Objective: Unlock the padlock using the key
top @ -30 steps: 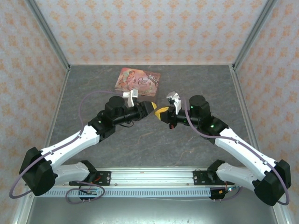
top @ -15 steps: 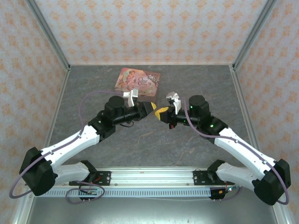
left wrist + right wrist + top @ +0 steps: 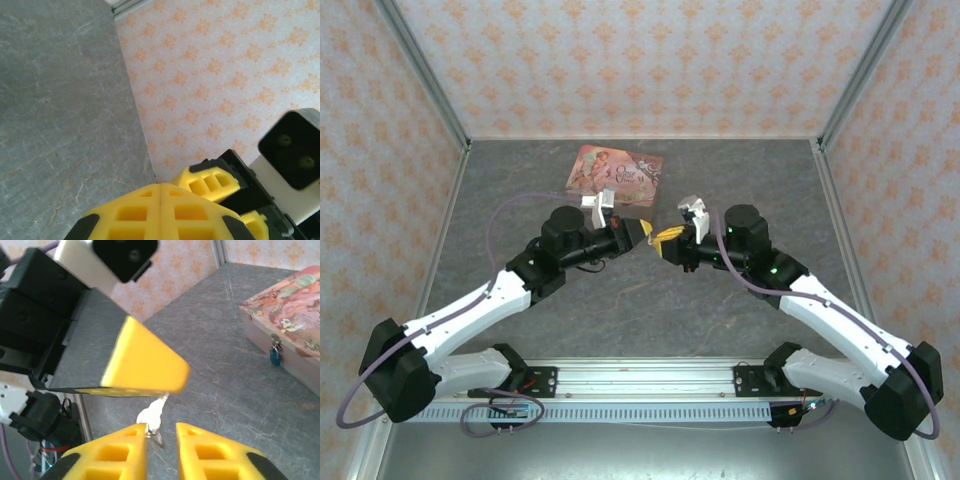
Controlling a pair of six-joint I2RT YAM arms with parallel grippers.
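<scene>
Key (image 3: pixel 155 416) offered tip to tip

My right gripper (image 3: pixel 161 430) was part open, empty, the key's bow just beside one finger. The key hung slanting from my left gripper (image 3: pixel 160 192), which was clamped shut on its other end. Farther off, up and right, the padlock (image 3: pixel 275 354) hung on the front of the tin (image 3: pixel 300 365)

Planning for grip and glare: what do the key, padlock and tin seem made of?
Key: bare silvery metal, glinting. Padlock: teal body, likely painted metal, pale shackle; too small for certainty. Tin: printed floral lid, plain pinkish side; metal or card, unclear.
</scene>
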